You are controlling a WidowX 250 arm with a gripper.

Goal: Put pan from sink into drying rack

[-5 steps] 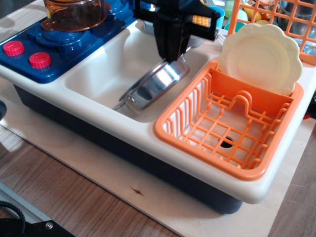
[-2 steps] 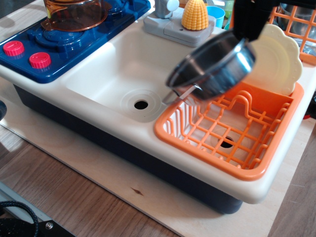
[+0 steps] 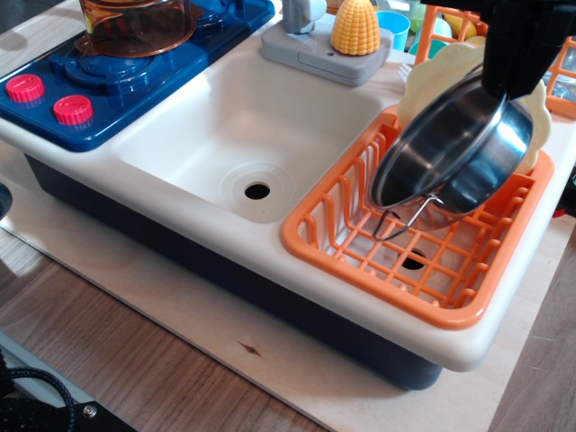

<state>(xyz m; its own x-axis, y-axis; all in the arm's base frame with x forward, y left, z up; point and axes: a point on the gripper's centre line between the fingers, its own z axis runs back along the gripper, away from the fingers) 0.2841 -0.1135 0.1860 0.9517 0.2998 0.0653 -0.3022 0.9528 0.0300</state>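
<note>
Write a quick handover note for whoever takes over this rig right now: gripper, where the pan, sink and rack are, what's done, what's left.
Gripper: shut on the pan's upper rim.
Pan: in the air, tilted, over the drying rack, in front of the cream plate.
Sink: nothing in it, drain showing.
Done: pan lifted out and carried across.
Left: lower it into the rack, release, pull away.

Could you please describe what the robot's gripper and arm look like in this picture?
Only the lower part of the gripper shows at the top right: a matte black, boxy block with straight edges. No markings or labels are visible on it. The arm above is out of frame. A black braided cable loops at the bottom left corner.
</note>
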